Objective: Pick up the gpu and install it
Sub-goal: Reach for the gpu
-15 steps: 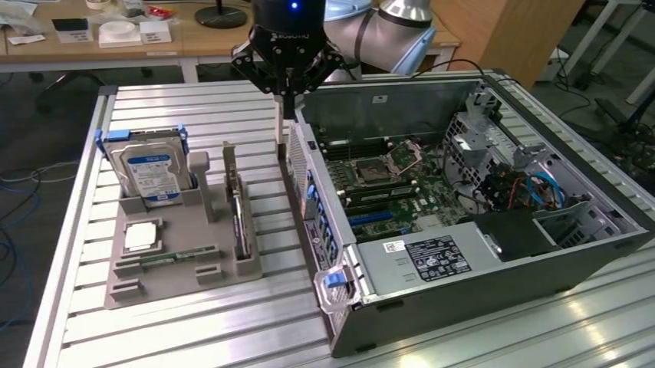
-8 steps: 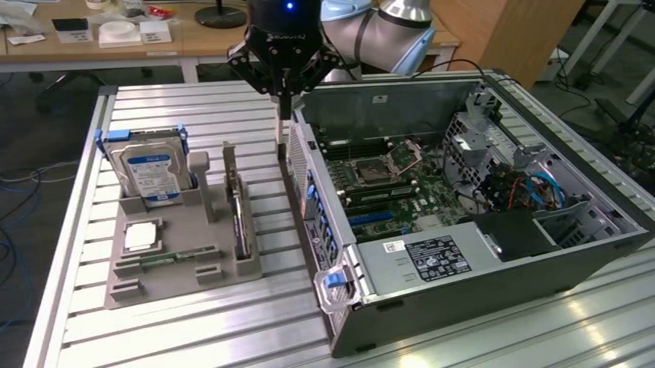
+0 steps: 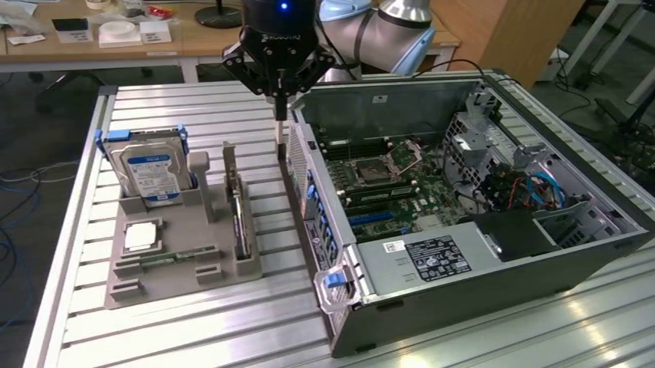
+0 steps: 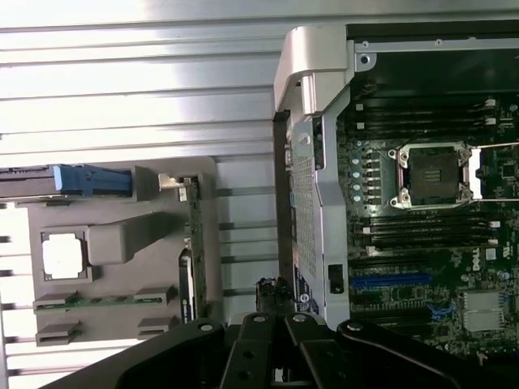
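The gpu (image 3: 238, 205) is a thin green card standing on edge in a slot of the grey holder (image 3: 164, 261); in the wrist view the gpu (image 4: 193, 243) appears edge-on along the side of the holder (image 4: 122, 239). My gripper (image 3: 279, 147) hangs over the table in the gap between the holder and the open computer case (image 3: 461, 253). Its fingers are shut together with nothing between them. It is a little beyond the gpu's far end and apart from it. In the wrist view the gripper (image 4: 275, 290) sits beside the case's rear wall (image 4: 312, 186).
The holder also carries a silver hard drive (image 3: 152, 175) in blue rails, a processor chip (image 3: 141, 236) and a memory stick (image 3: 169, 259). The case lies on its side with the motherboard (image 3: 394, 184) exposed. A desk with clutter (image 3: 113, 34) stands behind the table.
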Available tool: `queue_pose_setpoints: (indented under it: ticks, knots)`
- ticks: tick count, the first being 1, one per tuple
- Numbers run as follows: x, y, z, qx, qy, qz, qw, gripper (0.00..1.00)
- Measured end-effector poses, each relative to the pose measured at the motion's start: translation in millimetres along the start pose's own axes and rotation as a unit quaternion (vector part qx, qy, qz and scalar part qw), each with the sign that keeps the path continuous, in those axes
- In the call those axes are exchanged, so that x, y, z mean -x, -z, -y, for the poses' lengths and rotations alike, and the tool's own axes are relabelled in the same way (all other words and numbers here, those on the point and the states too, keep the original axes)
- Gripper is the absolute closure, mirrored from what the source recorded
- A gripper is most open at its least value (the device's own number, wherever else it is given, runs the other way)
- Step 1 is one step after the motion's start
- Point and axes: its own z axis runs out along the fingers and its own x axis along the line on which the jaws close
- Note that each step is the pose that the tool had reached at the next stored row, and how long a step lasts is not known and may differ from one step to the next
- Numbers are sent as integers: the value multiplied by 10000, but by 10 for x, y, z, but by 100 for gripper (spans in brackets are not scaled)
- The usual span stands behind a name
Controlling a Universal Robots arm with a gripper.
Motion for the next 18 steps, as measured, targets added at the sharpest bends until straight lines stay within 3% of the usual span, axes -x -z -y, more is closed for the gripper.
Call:
queue_pose_setpoints:
  ticks: [18]
  knots:
    - [-133, 3, 26, 0, 0, 0, 10000, 89]
